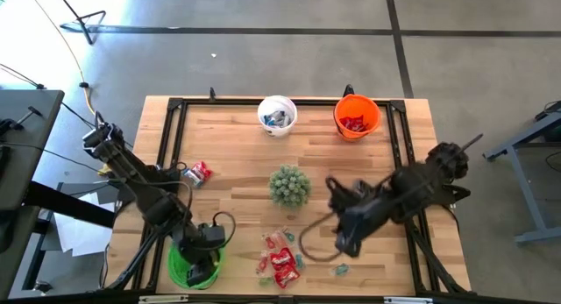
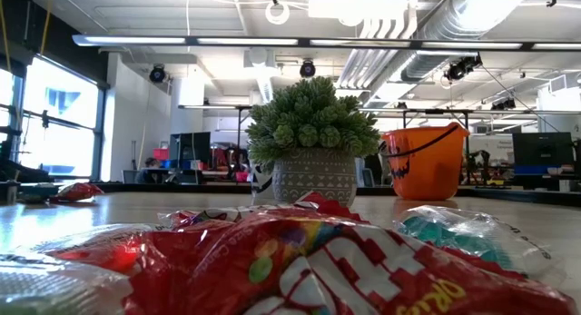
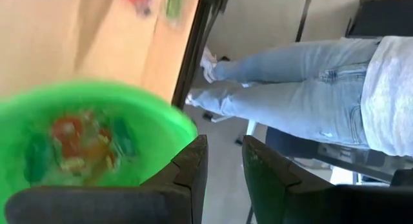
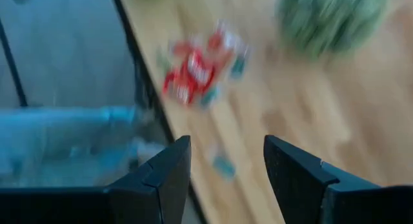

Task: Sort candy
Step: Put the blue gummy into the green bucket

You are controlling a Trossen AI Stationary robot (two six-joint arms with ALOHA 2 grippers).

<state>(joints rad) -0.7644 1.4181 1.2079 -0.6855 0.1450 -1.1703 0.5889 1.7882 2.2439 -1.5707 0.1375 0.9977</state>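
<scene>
Near edge of worktop (image 1: 237, 146): left gripper (image 1: 203, 271) over green bucket (image 1: 180, 265), fingers slightly parted, holding nothing visible; sorted pieces lie inside. Beside it, unsorted candy heap (image 1: 280, 258), red packets with blue-and-white wrappers. Right gripper (image 1: 344, 243) hovers just beyond the heap, fingers partly apart, empty. Mid-worktop: potted plant (image 1: 288, 186); stray red packet (image 1: 200, 173). Far edge: white bucket (image 1: 277, 114), orange bucket (image 1: 356, 116), both partly filled. Judgement: partway done. The left wrist view shows a person's legs (image 3: 284, 88).
</scene>
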